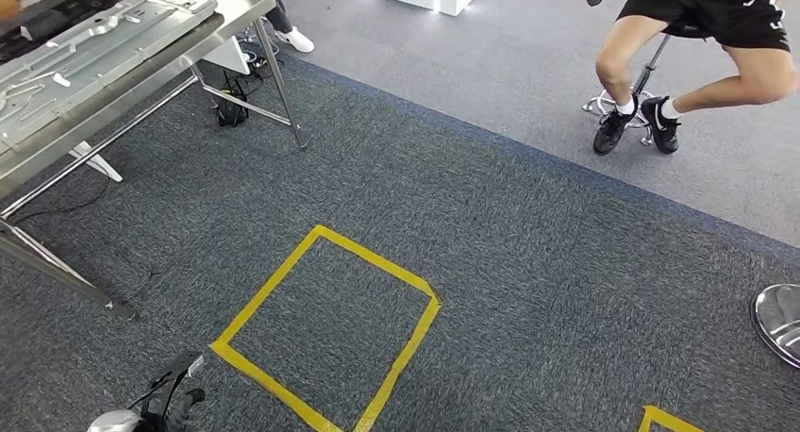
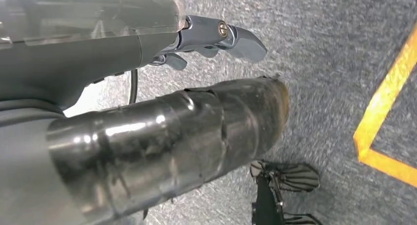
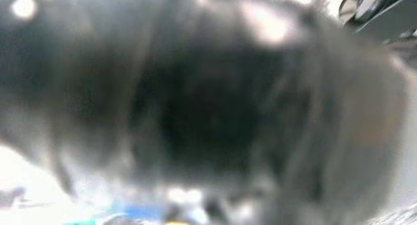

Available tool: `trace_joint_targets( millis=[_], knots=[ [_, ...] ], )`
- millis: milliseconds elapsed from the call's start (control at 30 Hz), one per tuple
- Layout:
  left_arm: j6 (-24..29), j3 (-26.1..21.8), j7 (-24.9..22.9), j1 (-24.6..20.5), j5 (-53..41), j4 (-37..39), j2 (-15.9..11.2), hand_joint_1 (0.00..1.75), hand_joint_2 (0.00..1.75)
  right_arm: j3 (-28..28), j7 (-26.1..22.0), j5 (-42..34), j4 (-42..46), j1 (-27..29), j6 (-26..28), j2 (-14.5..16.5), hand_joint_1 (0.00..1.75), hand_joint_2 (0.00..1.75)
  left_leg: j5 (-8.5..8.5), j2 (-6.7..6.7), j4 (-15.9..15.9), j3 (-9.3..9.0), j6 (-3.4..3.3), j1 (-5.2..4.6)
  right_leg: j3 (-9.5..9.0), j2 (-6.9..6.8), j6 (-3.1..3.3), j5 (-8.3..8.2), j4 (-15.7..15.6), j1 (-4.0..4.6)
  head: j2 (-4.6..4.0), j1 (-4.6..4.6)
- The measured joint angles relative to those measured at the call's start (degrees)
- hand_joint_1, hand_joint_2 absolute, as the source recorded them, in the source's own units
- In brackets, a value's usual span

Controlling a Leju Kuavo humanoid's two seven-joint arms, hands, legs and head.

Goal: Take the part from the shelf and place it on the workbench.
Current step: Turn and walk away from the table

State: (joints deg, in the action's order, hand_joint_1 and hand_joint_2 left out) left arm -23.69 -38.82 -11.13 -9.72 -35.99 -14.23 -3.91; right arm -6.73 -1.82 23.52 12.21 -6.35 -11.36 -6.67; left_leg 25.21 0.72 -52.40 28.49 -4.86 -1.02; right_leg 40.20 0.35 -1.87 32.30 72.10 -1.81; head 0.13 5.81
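Fingers of the left hand (image 2: 147, 102) hang loosely apart over carpet, holding nothing, with the workbench (image 1: 179, 50) just to the left of the yellow square (image 1: 325, 328); right hand too blurred to tell

The right wrist view is showing a dark blur, hiding the right hand's state. The picture's edge is cutting off the workbench (image 1: 141, 69) and the seated person (image 1: 703, 36)
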Motion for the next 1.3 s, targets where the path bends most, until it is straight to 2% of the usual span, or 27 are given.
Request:
trace_joint_targets(
  millis=[33, 100, 133, 167, 233, 300, 367, 433, 467, 500, 533, 567, 633, 667, 700, 733, 800, 867, 933, 967, 1000, 1033, 1067, 1133, 1200, 1267, 1300],
  knots=[
    [0.0, 0.0, 0.0, 0.0, 0.0, 0.0, 0.1, 0.0, 0.0, 0.0, 0.0, 0.0, 0.0, 0.0, 0.0, -0.1, 0.0, 0.0, 0.49, 0.0, -0.8, 0.21, 0.66, 0.48, -0.96, -0.1, -0.64, -1.51, -1.9, -0.45, 0.0, -0.01],
    [0.1, 0.0, 0.0, 0.0, 0.1, 0.0, 0.0, 0.0, 0.0, 0.0, 0.0, 0.0, 0.0, 0.0, 0.0, 0.0, 0.0, 0.0, 1.96, -0.05, -3.4, 1.15, 2.32, 1.21, -3.89, -0.12, -2.03, -4.25, -8.0, -1.26, 0.0, -0.19],
    [0.1, 0.1, 0.0, -0.1, 0.2, 0.1, -0.1, 0.0, 0.0, 0.0, 0.0, 0.0, 0.0, -0.1, 0.0, 0.0, 0.0, 0.0, 2.71, -0.08, -5.0, 1.87, 3.06, 1.36, -4.67, 0.08, -1.93, -4.77, -9.8, -1.41, 0.01, -0.32],
    [0.1, 0.1, 0.0, -0.2, 0.3, 0.1, -0.2, 0.0, 0.0, 0.0, 0.0, 0.0, 0.0, -0.1, -0.1, 0.1, 0.0, 0.0, 3.31, -0.12, -6.2, 2.52, 3.59, 1.36, -4.75, 0.29, -1.46, -4.58, -10.3, -1.38, 0.01, -0.39],
    [0.1, 0.2, 0.0, -0.2, 0.5, 0.1, -0.2, 0.0, 0.0, 0.0, -0.1, 0.0, 0.0, -0.1, -0.1, 0.0, 0.0, 0.0, 3.79, -0.19, -7.3, 3.26, 4.04, 1.45, -4.12, 0.58, 0.24, -4.16, -9.4, -1.02, 0.01, -0.34],
    [0.1, 0.2, 0.0, 0.0, 0.7, 0.2, -0.2, 0.0, 0.0, 0.0, -0.1, 0.0, -0.1, -0.1, -0.1, 0.0, 0.0, 0.0, 4.58, -0.21, -8.1, 3.65, 4.34, 1.77, -3.92, 0.53, 1.05, -4.2, -9.3, -0.79, 0.0, -0.15],
    [0.1, 0.2, 0.0, 0.0, 0.9, 0.2, -0.1, 0.0, 0.0, 0.0, -0.1, 0.0, -0.1, -0.2, 0.0, 0.0, 0.0, 0.0, 7.51, -0.22, -12.2, 5.43, 4.51, 1.96, -3.8, 0.52, 1.71, -4.46, -9.5, -0.53, 0.0, 0.1],
    [0.1, 0.2, 0.0, 0.1, 1.0, 0.2, 0.1, 0.0, 0.0, 0.0, -0.1, 0.1, -0.1, -0.2, 0.0, -0.1, 0.0, 0.0, 11.24, -0.24, -19.7, 8.7, 4.15, 1.84, -3.69, 0.51, 2.06, -4.67, -9.8, -0.01, 0.0, 0.27],
    [0.1, 0.2, 0.0, 0.1, 1.1, 0.3, 0.1, 0.0, 0.0, 0.0, -0.1, 0.1, -0.1, -0.2, 0.0, -0.1, 0.0, 0.0, 12.11, -0.26, -22.5, 9.93, 3.77, 1.67, -3.68, 0.52, 2.14, -4.72, -9.8, 0.28, 0.0, 0.29],
    [0.1, 0.2, 0.0, 0.2, 1.2, 0.3, 0.1, 0.0, 0.0, 0.0, 0.0, 0.2, -0.1, -0.2, 0.0, -0.1, 0.0, 0.0, 11.85, -0.3, -23.4, 10.33, 3.23, 1.34, -3.71, 0.53, 2.18, -4.74, -9.9, 0.56, 0.0, 0.31],
    [0.1, 0.2, -0.1, 0.3, 1.3, 0.3, 0.1, 0.0, 0.0, 0.0, 0.0, 0.2, -0.1, -0.2, -0.1, -0.1, 0.0, 0.0, 10.44, -0.36, -22.1, 9.68, 2.59, 0.86, -3.83, 0.59, 2.22, -4.73, -9.9, 0.77, 0.0, 0.3],
    [0.1, 0.2, -0.1, 0.2, 1.4, 0.3, 0.1, 0.0, 0.0, 0.0, 0.1, 0.2, -0.1, -0.2, -0.1, 0.0, 0.0, 0.0, 8.23, -0.58, -18.9, 8.13, 1.82, 0.24, -4.05, 0.72, 2.26, -4.71, -9.9, 0.92, 0.0, 0.3],
    [0.2, 0.4, -0.2, 0.1, 1.8, 0.3, -0.2, 0.0, 0.0, -0.1, 0.6, 0.0, -0.1, -0.4, -0.6, 0.2, 0.0, 0.0, 4.45, -2.1, -11.3, 4.49, 0.06, -0.92, -4.49, 1.16, 2.31, -4.85, -10.3, 0.84, 0.0, 0.17],
    [0.2, 0.5, -0.2, 0.1, 1.9, 0.3, -0.5, 0.0, 0.0, -0.1, 0.9, -0.1, -0.1, -0.5, -0.8, 0.4, 0.0, 0.0, 3.4, -2.85, -8.8, 3.34, -0.51, -1.28, -4.53, 1.45, 2.19, -5.08, -10.6, 0.58, 0.0, 0.11],
    [0.3, 0.7, -0.4, 0.1, 2.1, 0.3, -0.7, 0.0, 0.0, -0.2, 1.1, -0.2, -0.1, -0.6, -1.0, 0.5, 0.0, 0.0, 3.01, -3.43, -7.6, 2.81, -0.82, -1.49, -4.46, 1.74, 1.97, -5.41, -11.0, 0.22, 0.0, 0.08],
    [0.3, 0.8, -0.5, 0.2, 2.2, 0.3, -0.9, 0.0, 0.0, -0.3, 1.2, -0.3, -0.1, -0.7, -1.1, 0.6, 0.0, 0.0, 2.59, -3.42, -6.9, 2.64, -0.83, -1.63, -4.43, 2.06, 1.67, -5.86, -11.5, -0.12, 0.01, 0.19],
    [0.2, 1.1, -0.6, 0.0, 2.3, 0.3, -1.1, 0.0, 0.0, -0.5, 1.4, -0.3, -0.1, -0.6, -1.3, 0.5, 0.0, 0.0, 1.15, -2.71, -3.3, 1.11, -1.14, -1.77, -4.67, 2.29, 1.35, -6.39, -12.4, -0.24, 0.01, 0.51],
    [0.1, 1.3, -0.7, -0.3, 2.5, 0.3, -0.9, 0.0, 0.0, -0.7, 1.5, -0.3, -0.2, -0.4, -1.4, 0.4, 0.0, 0.0, -0.19, -1.54, 0.7, -0.68, -1.42, -1.46, -3.76, 1.53, 1.28, -4.81, -10.4, 0.27, 0.01, 0.57],
    [0.0, 1.4, -0.7, -0.3, 2.6, 0.3, -0.7, 0.0, 0.0, -0.7, 1.5, -0.4, -0.2, -0.4, -1.5, 0.3, 0.0, 0.0, -0.38, -0.31, 1.4, -0.81, -1.11, -1.18, -0.91, 0.68, 0.92, -1.57, -4.5, 0.41, 0.01, 0.57],
    [0.0, 1.4, -0.8, -0.3, 2.6, 0.3, -0.5, 0.0, 0.0, -0.8, 1.5, -0.4, -0.2, -0.4, -1.6, 0.3, 0.0, 0.0, -0.18, 0.35, 1.0, -0.57, -0.8, -1.07, 0.38, 0.5, 0.59, -0.58, -1.8, 0.32, 0.01, 0.62],
    [0.0, 1.4, -0.8, -0.2, 2.6, 0.3, -0.3, 0.0, 0.0, -0.8, 1.5, -0.4, -0.2, -0.4, -1.6, 0.2, 0.0, 0.0, 0.16, 0.96, 0.3, -0.27, -0.42, -0.89, 0.91, 0.31, 0.23, -0.53, -0.5, 0.18, 0.0, 0.63],
    [0.0, 1.4, -0.8, -0.3, 2.6, 0.4, -0.2, 0.0, 0.0, -0.9, 1.5, -0.4, -0.2, -0.3, -1.6, 0.1, 0.0, 0.0, 0.62, 1.53, -0.5, 0.1, 0.05, -0.64, 0.43, 0.03, -0.18, -1.46, -1.3, 0.02, 0.0, 0.64],
    [0.0, 1.5, -0.8, -0.3, 2.6, 0.4, -0.1, 0.0, 0.0, -0.9, 1.5, -0.4, -0.2, -0.3, -1.6, 0.0, 0.0, 0.0, 1.23, 2.08, -1.6, 0.52, 0.59, -0.32, -1.07, -0.47, -0.63, -3.11, -4.0, -0.17, 0.0, 0.63],
    [0.0, 1.5, -0.8, -0.3, 2.7, 0.4, -0.1, 0.0, 0.0, -1.0, 1.5, -0.4, -0.2, -0.3, -1.6, -0.1, 0.0, 0.0, 2.72, 3.02, -4.2, 1.47, 1.7, 0.04, -3.79, -1.81, -0.96, -5.17, -9.4, -0.16, 0.01, 0.57],
    [0.0, 1.6, -0.8, -0.4, 2.9, 0.4, -0.1, 0.0, 0.0, -1.1, 1.5, -0.4, -0.2, -0.4, -1.8, -0.2, 0.0, 0.0, 3.96, 3.68, -6.1, 2.31, 2.51, 0.02, -4.19, -2.14, 0.12, -5.04, -10.4, 0.23, 0.01, 0.62],
    [0.0, 1.6, -0.8, -0.5, 3.0, 0.4, -0.1, 0.0, 0.0, -1.3, 1.5, -0.4, -0.2, -0.4, -1.9, -0.3, 0.0, 0.0, 4.52, 4.32, -6.7, 2.41, 2.92, 0.13, -3.96, -1.28, 1.36, -4.98, -10.1, 0.46, 0.01, 0.8],
    [0.0, 1.7, -0.8, -0.5, 3.0, 0.4, -0.1, 0.0, 0.0, -1.3, 1.5, -0.4, -0.2, -0.3, -1.9, -0.3, 0.0, 0.0, 4.91, 4.1, -7.1, 2.37, 3.17, 0.29, -3.93, -0.89, 1.7, -5.05, -10.2, 0.49, 0.01, 0.88]
  ],
)
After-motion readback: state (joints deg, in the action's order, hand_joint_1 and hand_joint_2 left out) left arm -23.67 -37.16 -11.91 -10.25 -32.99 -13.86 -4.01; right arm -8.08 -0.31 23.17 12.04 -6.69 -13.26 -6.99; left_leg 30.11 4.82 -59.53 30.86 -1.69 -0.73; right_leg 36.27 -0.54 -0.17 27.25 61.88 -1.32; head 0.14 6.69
